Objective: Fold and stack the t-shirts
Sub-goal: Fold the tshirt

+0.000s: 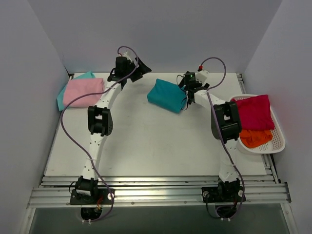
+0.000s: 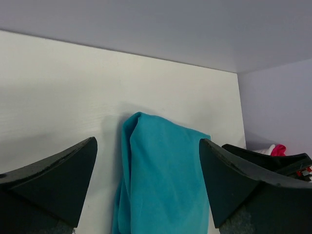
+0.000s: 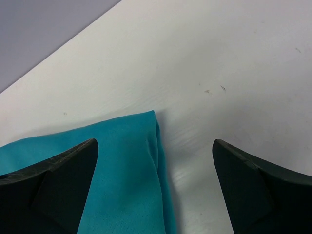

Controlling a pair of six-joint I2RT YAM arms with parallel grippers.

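1. The folded teal t-shirt (image 1: 167,96) lies near the counter's (image 1: 146,146) far edge, about midway along it. Its long axis runs left to right, with the right end tilted slightly nearward.
2. The right pincer (image 3: 155,141) is spread open and empty at the shirt's right end.
3. The left pincer (image 2: 146,141) is also open and empty, off the shirt's left end.
4. A pink t-shirt (image 1: 84,92) lies on a mint-teal t-shirt (image 1: 87,74) in the far-left corner.
5. A crimson t-shirt (image 1: 254,111) and an orange t-shirt (image 1: 255,138) sit in a basket (image 1: 279,141) at the right edge.

It looked like a robotics lab test cell: a white bench (image 1: 146,146) boxed in by plain grey panels (image 1: 170,34), with the left arm (image 1: 97,126) and right arm (image 1: 225,126) bolted to aluminium rails (image 1: 156,191) at its near edge.
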